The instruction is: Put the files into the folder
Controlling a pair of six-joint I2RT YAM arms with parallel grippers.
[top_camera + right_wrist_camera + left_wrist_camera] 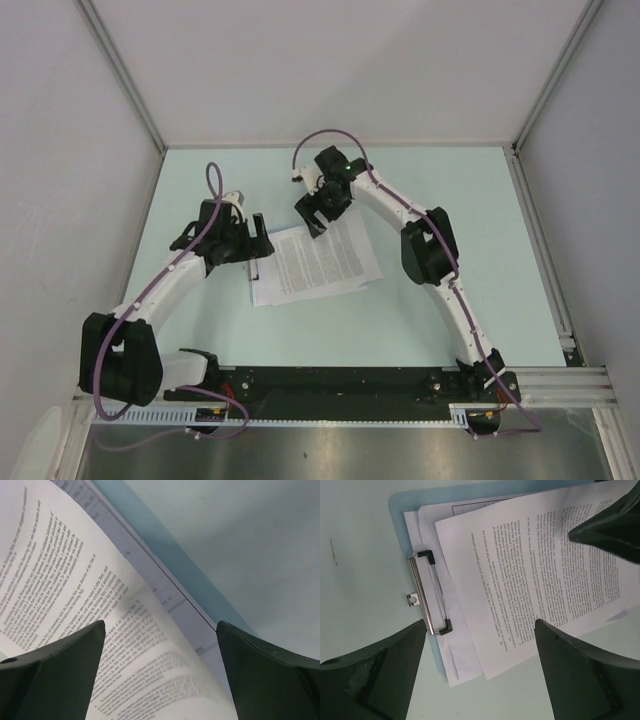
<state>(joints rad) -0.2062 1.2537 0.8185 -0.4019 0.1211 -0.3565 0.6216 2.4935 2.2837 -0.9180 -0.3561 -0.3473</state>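
White printed files [530, 580] fanned askew on blue folder [397, 525], by metal clip [427, 592]; left gripper [480, 622] and right gripper [160, 625] spread, empty.

Lab robot cell: white panel walls [330, 60], aluminium frame [120, 70].

**Soft Light, Blurred Near Edges**

Diffuse overhead light is washing the pale green counter [450, 300], and the white arms [165, 283] are casting only faint shadows. In its wrist view the left pincer [480, 622] is looming dark and blurred, while text on the white printed paper sheets [530, 580] is reading crisply.
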